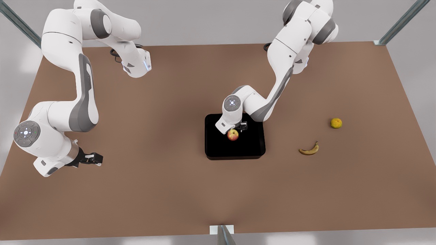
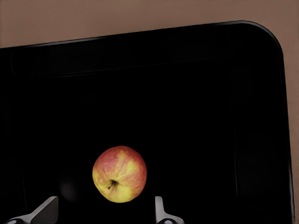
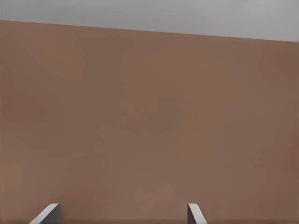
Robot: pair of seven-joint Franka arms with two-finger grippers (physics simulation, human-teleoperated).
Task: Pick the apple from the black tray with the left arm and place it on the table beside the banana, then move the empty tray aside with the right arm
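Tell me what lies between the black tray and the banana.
Nothing: in the front view, bare table separates the black tray from the banana.

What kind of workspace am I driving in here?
Likely a simulated tabletop test cell: bare brown table, metal frame struts at its corners, and fruit props, an apple in a black tray.

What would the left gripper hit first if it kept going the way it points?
Most likely the apple. The open left gripper hangs over the tray with the apple lying just ahead between its fingertips, though its height above the fruit is hard to judge.
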